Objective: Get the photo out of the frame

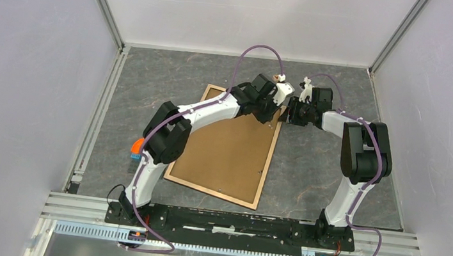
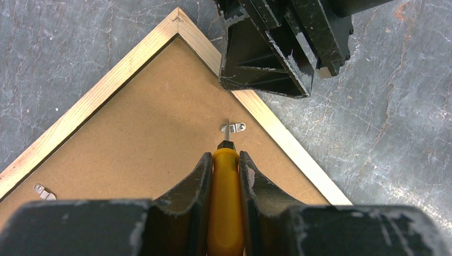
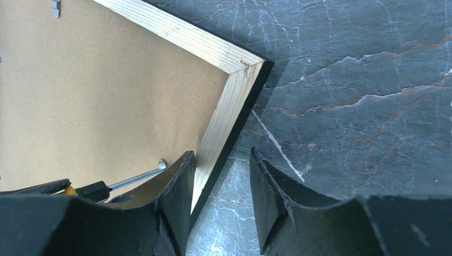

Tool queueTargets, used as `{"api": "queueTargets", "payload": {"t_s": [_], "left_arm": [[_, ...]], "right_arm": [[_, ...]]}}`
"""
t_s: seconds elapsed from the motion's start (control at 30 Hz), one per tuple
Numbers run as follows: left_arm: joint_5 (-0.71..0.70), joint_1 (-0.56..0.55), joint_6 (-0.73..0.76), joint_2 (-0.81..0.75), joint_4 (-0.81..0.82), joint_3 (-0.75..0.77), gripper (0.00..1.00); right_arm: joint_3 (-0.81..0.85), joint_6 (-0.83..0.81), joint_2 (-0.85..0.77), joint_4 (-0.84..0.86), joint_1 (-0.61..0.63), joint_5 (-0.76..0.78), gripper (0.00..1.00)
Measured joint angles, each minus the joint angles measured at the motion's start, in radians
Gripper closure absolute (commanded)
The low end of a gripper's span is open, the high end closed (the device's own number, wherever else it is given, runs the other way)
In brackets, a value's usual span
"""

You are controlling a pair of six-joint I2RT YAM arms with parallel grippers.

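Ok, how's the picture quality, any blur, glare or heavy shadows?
Top view: even, soft light, no glare on the frame, only faint shadows. Left wrist view: the screwdriver handle near the lens looks slightly soft, the metal clip sharp. Right wrist view: the right tool's fingers blur in the foreground, the frame corner is crisp.

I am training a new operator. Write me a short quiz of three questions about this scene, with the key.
1. True or false: the frame lies with its brown fibreboard back facing up.
2. What does the left gripper hold? A) a yellow-handled screwdriver B) pliers C) a brush
3. Fill in: the screwdriver's tip is at a small metal ___ on the frame's back, near the wooden edge.
Key: 1 true; 2 A; 3 clip.
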Motion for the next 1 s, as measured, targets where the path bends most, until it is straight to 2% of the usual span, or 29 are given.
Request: {"api": "queueTargets", "payload": {"t_s": [0.63, 0.77, 1.0], "left_arm": [[0.024, 0.031, -0.008, -0.035, -0.05, -0.026, 0.98], [0.058, 0.068, -0.008, -0.066, -0.09, -0.046, 0.98], [0.091, 0.146, -0.005, -0.212, -0.119, -0.181, 0.98]], "right_arm": [[0.005, -0.013, -0.002, -0.006, 0.007, 0.011, 0.53], [0.048, -0.027, 0.033, -0.019, 0.014, 0.014, 0.59], [0.194, -0.034, 0.148, -0.003, 0.031, 0.024, 0.68]]}}
